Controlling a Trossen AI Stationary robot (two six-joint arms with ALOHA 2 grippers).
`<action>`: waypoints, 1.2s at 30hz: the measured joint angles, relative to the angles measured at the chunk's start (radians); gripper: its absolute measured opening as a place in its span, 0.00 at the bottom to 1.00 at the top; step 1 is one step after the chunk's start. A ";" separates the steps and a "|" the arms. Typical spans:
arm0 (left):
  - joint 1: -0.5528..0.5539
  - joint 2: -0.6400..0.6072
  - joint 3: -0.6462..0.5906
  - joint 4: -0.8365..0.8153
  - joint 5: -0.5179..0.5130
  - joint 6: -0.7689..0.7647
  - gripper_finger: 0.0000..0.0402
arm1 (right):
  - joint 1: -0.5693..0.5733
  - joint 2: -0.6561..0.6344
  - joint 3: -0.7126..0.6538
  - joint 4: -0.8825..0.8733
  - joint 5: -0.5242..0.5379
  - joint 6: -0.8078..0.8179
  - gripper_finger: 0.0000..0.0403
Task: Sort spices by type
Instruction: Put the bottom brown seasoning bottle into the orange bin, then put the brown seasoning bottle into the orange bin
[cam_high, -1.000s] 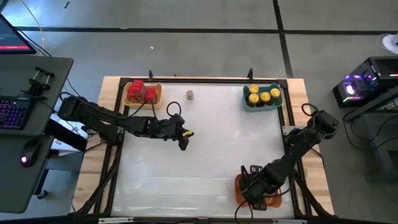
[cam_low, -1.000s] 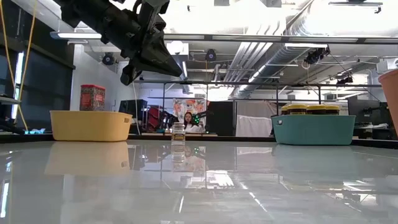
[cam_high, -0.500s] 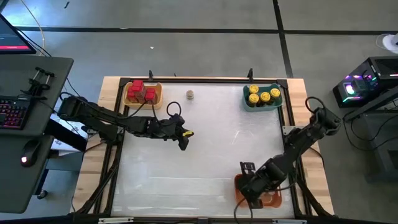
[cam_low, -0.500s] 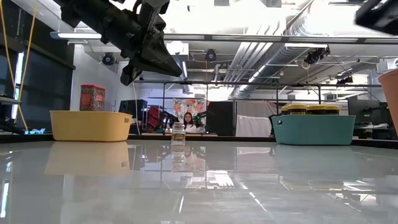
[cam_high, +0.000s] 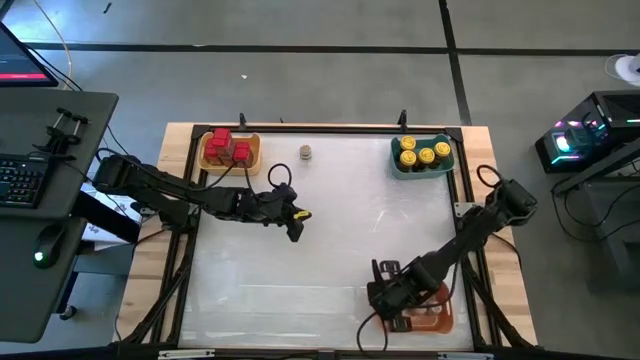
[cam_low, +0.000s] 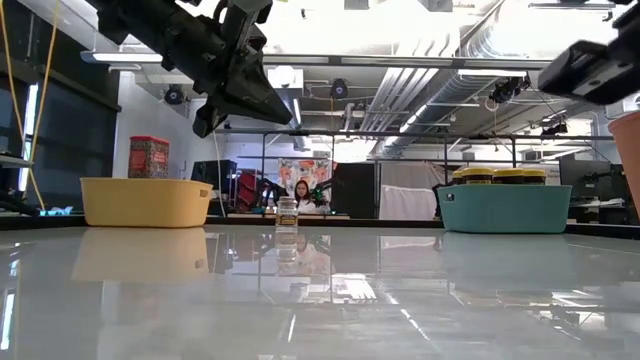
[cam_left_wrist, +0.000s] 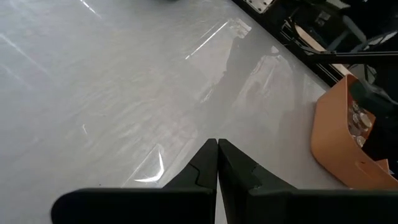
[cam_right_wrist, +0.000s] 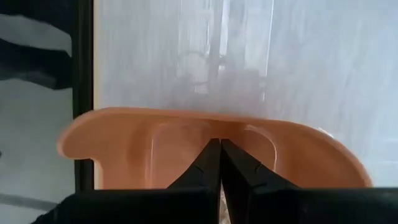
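Red boxes (cam_high: 228, 148) sit in yellow tray (cam_high: 252, 160), yellow-lidded jars (cam_high: 418, 154) in teal tray (cam_high: 396, 163); one small jar (cam_high: 305, 152) left between them, your job; both claws pinched shut, empty: left gripper (cam_high: 293, 234) mid-table, right gripper (cam_high: 383, 297) over orange tray (cam_high: 440, 318)

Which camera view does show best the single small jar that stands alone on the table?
The low view: the lone jar stands upright in profile between the yellow tray and the teal tray. The high view shows only its top. Neither wrist view shows it.
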 joint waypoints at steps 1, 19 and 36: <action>0.000 0.000 0.000 0.000 0.000 0.000 0.00 | 0.000 0.008 0.000 0.000 -0.008 -0.005 0.00; 0.000 0.000 0.000 0.000 0.000 0.005 0.00 | 0.030 0.029 0.000 -0.006 -0.104 0.082 0.00; 0.008 -0.011 0.000 -0.003 0.060 0.057 0.00 | 0.038 -0.021 0.056 -0.122 -0.061 0.069 0.00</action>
